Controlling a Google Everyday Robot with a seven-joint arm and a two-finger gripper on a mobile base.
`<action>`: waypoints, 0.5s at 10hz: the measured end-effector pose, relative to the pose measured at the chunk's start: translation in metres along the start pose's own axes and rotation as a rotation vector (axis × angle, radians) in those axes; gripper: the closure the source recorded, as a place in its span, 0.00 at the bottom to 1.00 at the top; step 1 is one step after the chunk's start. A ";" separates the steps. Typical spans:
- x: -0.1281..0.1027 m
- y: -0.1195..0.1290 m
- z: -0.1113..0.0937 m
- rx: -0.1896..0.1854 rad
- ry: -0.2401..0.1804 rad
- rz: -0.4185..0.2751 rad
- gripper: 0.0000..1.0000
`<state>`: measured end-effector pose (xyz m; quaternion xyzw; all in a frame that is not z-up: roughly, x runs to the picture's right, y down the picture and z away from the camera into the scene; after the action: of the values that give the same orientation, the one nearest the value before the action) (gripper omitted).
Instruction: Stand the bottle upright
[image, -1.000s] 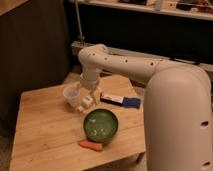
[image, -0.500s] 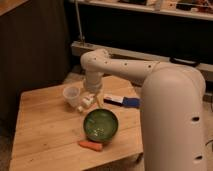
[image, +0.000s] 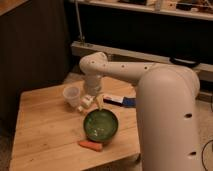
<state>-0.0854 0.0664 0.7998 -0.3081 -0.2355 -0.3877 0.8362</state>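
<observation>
My gripper (image: 90, 102) hangs from the white arm over the middle of the wooden table (image: 45, 135). It sits just right of the translucent plastic cup (image: 71, 94) and just above the green bowl's far rim. A small white piece that looks like the bottle (image: 81, 107) lies low on the table at the gripper's tip, between the cup and the bowl. The gripper partly hides it, and I cannot tell whether it is touched or held.
A green bowl (image: 101, 124) stands near the table's front right. An orange carrot-like piece (image: 91, 145) lies in front of it. A flat blue-and-white box (image: 118, 101) lies right of the gripper. The big white arm (image: 165, 110) fills the right side.
The arm's elbow has sunk a little and shifted slightly left. The gripper stays by the cup and bowl, slightly lower. The cup, bowl and box have not moved.
</observation>
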 end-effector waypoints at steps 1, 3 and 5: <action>-0.004 -0.004 0.000 0.017 -0.001 -0.002 0.24; -0.015 -0.015 0.002 0.052 -0.006 -0.012 0.42; -0.023 -0.024 0.008 0.057 -0.011 -0.024 0.45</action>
<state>-0.1189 0.0712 0.7983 -0.2834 -0.2547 -0.3891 0.8387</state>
